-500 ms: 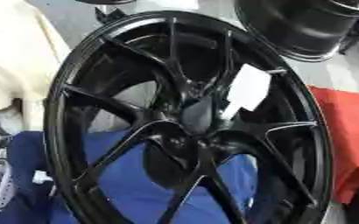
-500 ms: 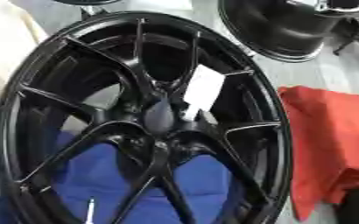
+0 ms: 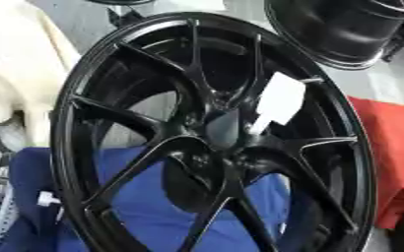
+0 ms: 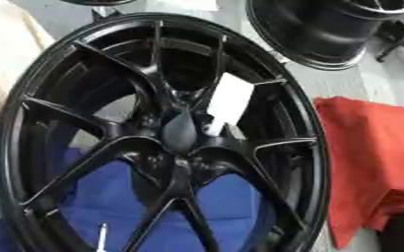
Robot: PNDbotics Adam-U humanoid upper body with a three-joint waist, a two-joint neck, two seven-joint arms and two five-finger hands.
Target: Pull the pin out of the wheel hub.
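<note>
Nothing has shifted on the wheel [image 3: 214,138]; neither of my hands shows, so my fingers' state is unknowable, pin untouched.

Both eyes of the head camera look down from close above the black wheel hub [image 3: 214,133], which fills nearly each picture. They share the hub's spokes and centre; the right eye view shows more of the red cloth [image 4: 369,162] right of the hub
</note>
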